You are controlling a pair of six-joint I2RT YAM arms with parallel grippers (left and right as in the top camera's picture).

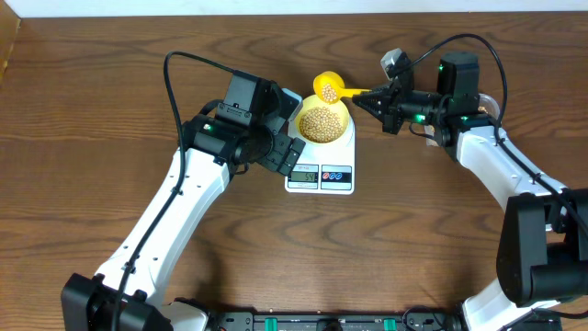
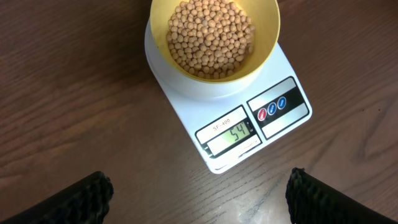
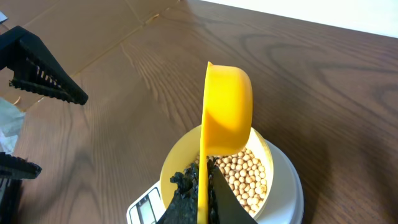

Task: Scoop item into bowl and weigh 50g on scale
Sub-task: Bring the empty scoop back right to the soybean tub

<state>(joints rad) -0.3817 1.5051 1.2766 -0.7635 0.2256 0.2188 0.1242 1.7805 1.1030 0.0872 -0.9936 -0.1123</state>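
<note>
1. While the display [image 2: 231,134] reads 54, a little over the target, the step in hand looks like trimming the weight rather than filling.
2. The beans [image 2: 208,37] fill the pale yellow bowl [image 2: 266,55] more than halfway. The bowl sits on the round platform of the white scale [image 2: 180,99], at the centre of the overhead view.
3. The right gripper [image 1: 363,96] is clamped tight on the handle of the bright yellow scoop [image 3: 227,106]. The scoop's cup hangs over the bowl's upper rim in the overhead view and carries a few beans.
4. The left gripper [image 2: 199,180] stands wide apart and holds nothing. It hovers above the tabletop [image 1: 92,138] just to the lower left of the scale.
5. The next move likely calls for keeping the scoop's beans out of the bowl and lifting a few more away. Then the display should be checked again. Small amounts matter here, since only a few beans separate the reading from the target.
6. Something pale shows behind the left gripper, at upper centre of the overhead view. I cannot tell what it is.
7. The left arm crowds the scale's left side, so the scoop has free travel only toward the upper right. Pressing on the bowl would falsify the reading.
</note>
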